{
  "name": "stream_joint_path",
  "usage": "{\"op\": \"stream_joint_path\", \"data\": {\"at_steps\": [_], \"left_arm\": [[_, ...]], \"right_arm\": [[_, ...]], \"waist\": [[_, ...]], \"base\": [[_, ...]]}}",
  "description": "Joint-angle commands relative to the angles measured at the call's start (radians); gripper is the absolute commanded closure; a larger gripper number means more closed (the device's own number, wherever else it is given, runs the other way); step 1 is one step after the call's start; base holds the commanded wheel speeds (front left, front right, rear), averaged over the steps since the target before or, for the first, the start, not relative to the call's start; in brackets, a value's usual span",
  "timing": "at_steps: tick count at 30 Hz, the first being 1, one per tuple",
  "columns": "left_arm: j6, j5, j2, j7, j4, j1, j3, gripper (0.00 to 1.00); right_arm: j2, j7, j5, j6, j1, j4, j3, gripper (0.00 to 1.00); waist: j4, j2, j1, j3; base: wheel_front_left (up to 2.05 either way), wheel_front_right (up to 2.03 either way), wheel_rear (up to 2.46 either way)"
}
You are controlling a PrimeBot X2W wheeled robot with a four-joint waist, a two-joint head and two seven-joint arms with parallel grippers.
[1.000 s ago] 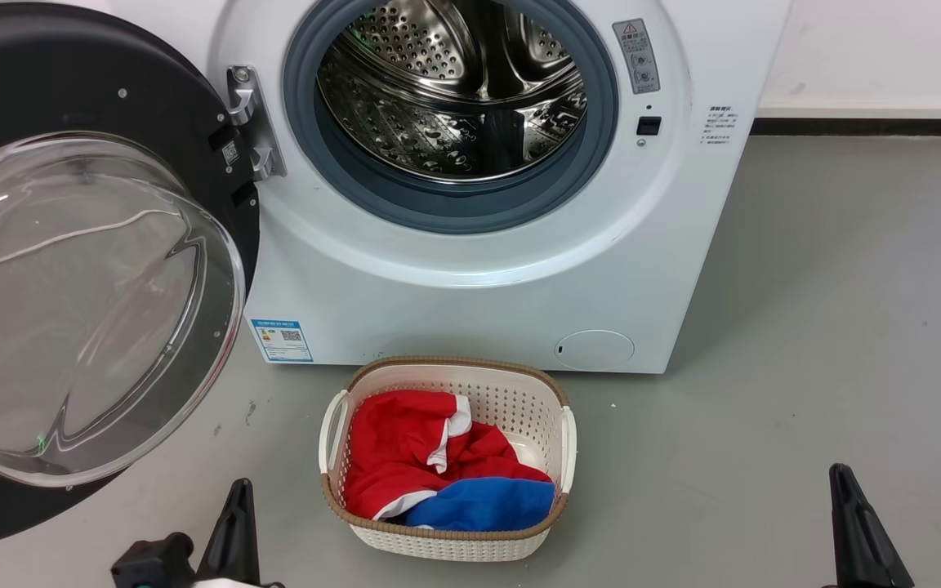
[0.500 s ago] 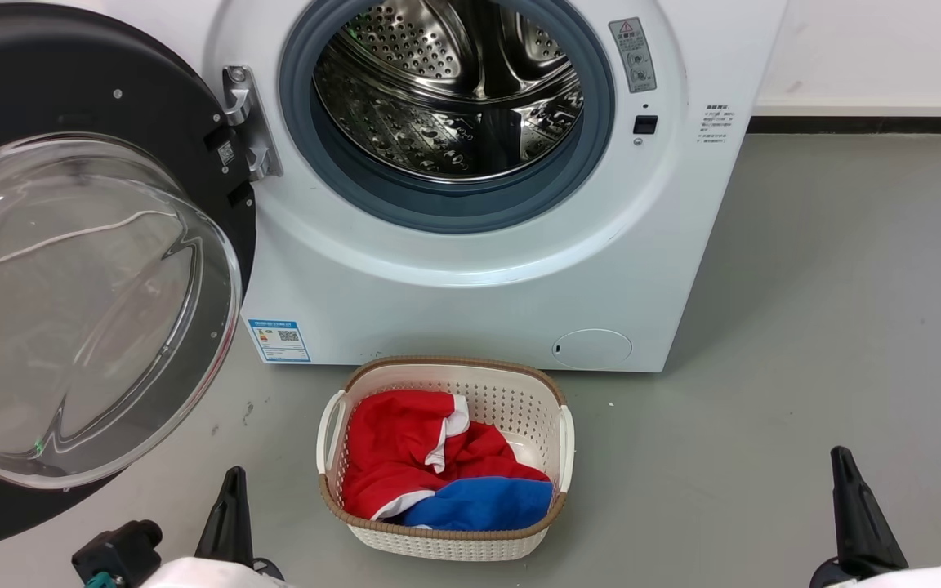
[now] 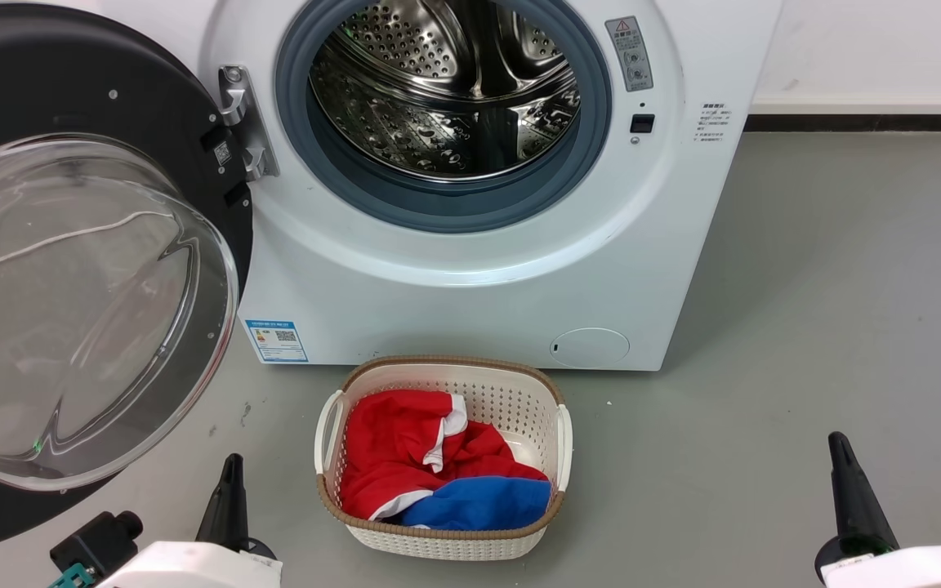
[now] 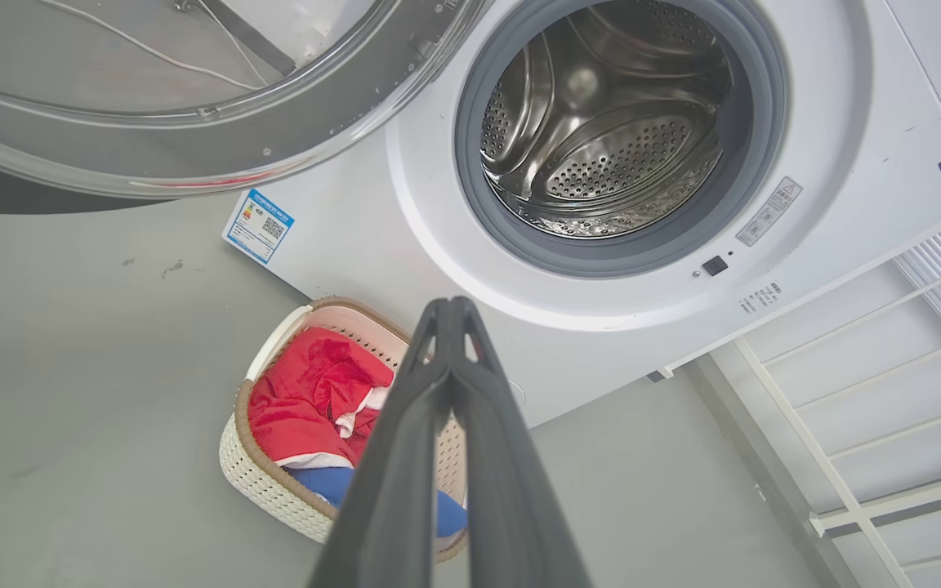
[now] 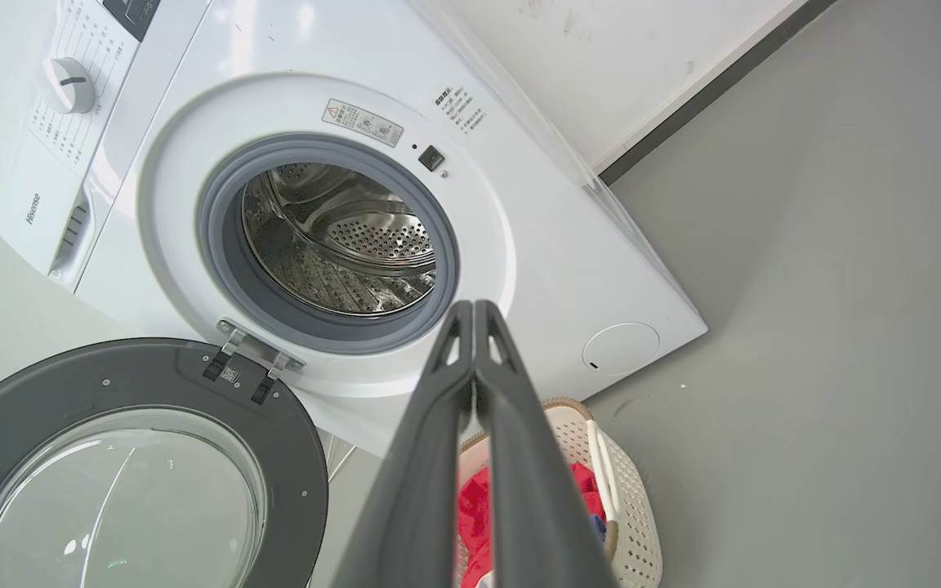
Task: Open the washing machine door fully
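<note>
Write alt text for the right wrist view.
The washing machine door hangs wide open at lower left, hinged to the white washing machine, whose steel drum is exposed. The right end effector, fingers together, points over a laundry basket holding red cloth.

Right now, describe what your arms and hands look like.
The left hand and right hand each have two long, dark grey fingers tapering to narrow tips, with small cut-outs near the ends. The left forearm and right forearm wear smooth white shells. A small black block with a teal fitting sits by the left wrist.
</note>
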Motion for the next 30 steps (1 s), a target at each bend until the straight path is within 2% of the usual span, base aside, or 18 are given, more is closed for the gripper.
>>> {"op": "stream_joint_path", "data": {"at_steps": [1, 30], "left_arm": [[-0.006, -0.034, 0.002, 0.006, -0.008, -0.027, 0.006, 1.0], [-0.031, -0.393, 0.002, 0.091, 0.017, -0.081, 0.031, 1.0]], "right_arm": [[-0.009, 0.007, 0.035, 0.0, -0.028, -0.004, 0.001, 1.0], [-0.012, 0.09, 0.373, 0.0, -0.108, 0.058, -0.005, 1.0]], "waist": [[0.0, 0.0, 0.0, 0.0], [-0.01, 0.0, 0.0, 0.002]], "base": [[0.0, 0.0, 0.0], [0.0, 0.0, 0.0]]}}
